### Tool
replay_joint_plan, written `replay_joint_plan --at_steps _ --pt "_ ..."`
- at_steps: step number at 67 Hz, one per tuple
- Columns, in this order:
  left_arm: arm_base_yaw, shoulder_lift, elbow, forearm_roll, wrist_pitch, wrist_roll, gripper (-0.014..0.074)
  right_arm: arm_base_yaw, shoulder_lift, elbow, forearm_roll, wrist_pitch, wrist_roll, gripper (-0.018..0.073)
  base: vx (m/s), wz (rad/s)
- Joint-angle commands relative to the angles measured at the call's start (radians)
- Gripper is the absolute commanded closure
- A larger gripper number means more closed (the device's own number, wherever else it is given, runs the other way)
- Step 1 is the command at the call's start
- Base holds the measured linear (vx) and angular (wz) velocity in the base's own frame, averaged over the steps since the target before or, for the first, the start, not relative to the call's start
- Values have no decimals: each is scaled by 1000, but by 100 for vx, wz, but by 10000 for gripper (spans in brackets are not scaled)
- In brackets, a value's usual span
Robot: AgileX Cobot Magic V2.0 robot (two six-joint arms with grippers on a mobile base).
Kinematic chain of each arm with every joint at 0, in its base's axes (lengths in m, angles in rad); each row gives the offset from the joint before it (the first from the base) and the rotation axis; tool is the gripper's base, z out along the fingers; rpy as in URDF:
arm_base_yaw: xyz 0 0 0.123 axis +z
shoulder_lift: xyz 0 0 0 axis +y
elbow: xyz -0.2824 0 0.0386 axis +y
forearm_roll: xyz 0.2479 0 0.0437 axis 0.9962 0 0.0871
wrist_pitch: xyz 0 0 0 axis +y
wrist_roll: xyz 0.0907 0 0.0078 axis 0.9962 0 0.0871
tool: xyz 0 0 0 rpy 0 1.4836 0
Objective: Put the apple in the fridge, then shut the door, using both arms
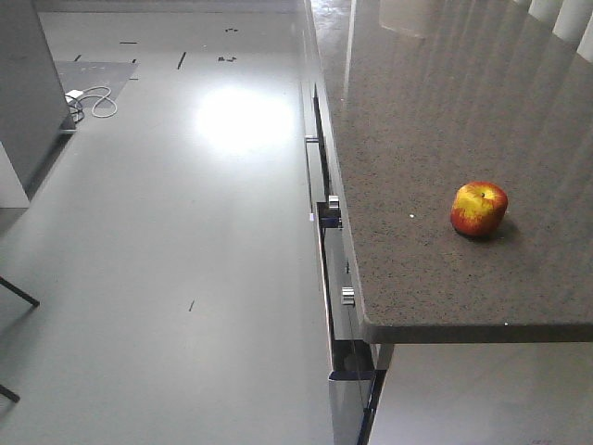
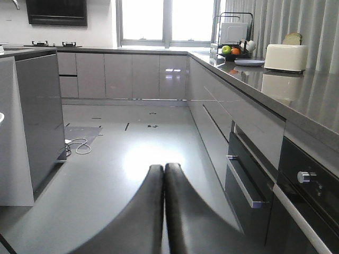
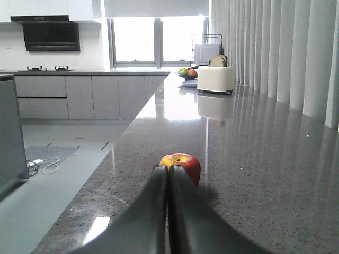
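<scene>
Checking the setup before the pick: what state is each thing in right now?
apple: upright, loose on the counter, not held.
left gripper: shut, empty.
right gripper: shut, empty, pointing at the apple.
toaster: bread sticking up from its slot.

It is a home kitchen. A long stone counter [image 3: 265,148] carries a toaster [image 3: 215,79] and fruit bowl [image 3: 187,74] at its far end; under it sit drawers [image 2: 246,174] and an oven [image 2: 312,203].
</scene>
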Motion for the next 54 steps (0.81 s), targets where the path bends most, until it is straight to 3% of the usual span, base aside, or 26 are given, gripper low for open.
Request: replay_joint_plan --at_steps 1,33,45,54 --pt "1 -5 -17 -4 -73 -8 603 -3 85 -115 -34 23 -17 562 0 0" --pt "1 -5 -17 -4 -73 -8 603 -3 554 -535 -52 490 -23 501 0 0" --pt "1 -5 -17 -4 -73 -8 603 -3 727 -624 -52 596 -23 387 0 0" --pt "1 -5 -17 -4 -73 -8 603 -3 833 -660 -52 619 -20 221 0 0"
